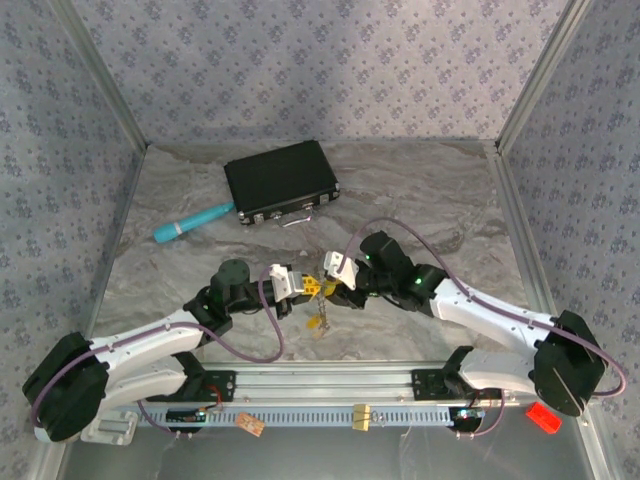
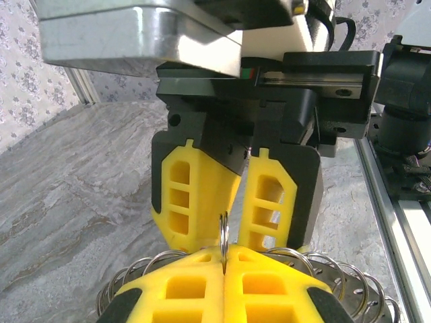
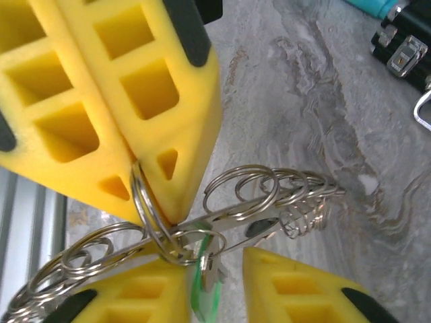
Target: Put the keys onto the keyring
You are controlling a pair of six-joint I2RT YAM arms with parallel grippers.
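my left claw [image 2: 224,264] clamped on keyring [image 3: 229,224] edge, above table [image 3: 323,121]. my right claw [image 3: 219,289] just beside keyring, jaws slightly apart, green key [image 3: 204,297] between them.

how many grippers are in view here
2: left gripper at the table's centre, shut on a thin ring; right gripper facing it from the right, tip to tip. None seems hidden.

Keyring [image 3: 296,208] between left tool [image 1: 307,288] and right tool [image 1: 328,287], case [image 1: 281,181] behind, pen [image 1: 193,222] left of case

steel keyring [image 3: 229,222] aloft, green key [image 3: 201,293] dangling
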